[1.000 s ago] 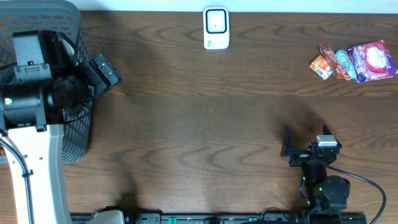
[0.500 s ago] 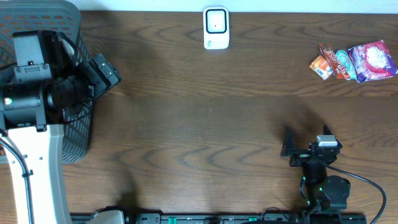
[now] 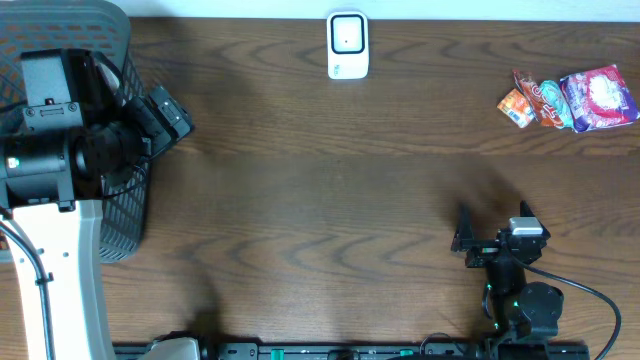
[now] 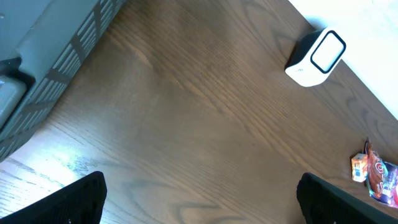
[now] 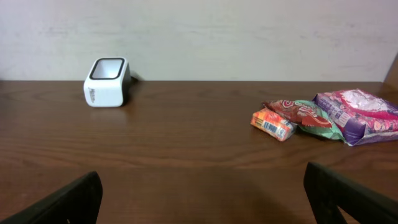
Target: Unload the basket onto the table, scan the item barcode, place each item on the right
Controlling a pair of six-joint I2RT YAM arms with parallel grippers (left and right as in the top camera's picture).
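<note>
Wooden table [image 3: 300, 200] from above, with a small white scanner [image 3: 348, 45] standing at its far edge, window facing up and toward the arms. I judged that the task had not got past its opening step: nothing was lifted and nothing was in front of the scanner.

Three snack packets [image 3: 565, 100] lay in a touching row well to the right of the scanner, along the same far edge. The orange packet [image 5: 272, 123] was closest to the scanner, then a red and teal packet [image 5: 305, 114], then a pink and purple packet [image 5: 360, 112]. I could not make out a barcode on any of them.

The right gripper [image 5: 202, 202] sat low over the table, nearer me than the scanner and to its right, jaws spread wide and empty. The left gripper [image 4: 199, 199] hung far to the scanner's left, by a grey mesh basket [image 3: 120, 40], jaws just as wide and holding nothing.

My reading was that the right arm was better placed. The next move called for reaching out to the packets, closing on one, then carrying it left to the scanner with its barcode turned toward the window.
</note>
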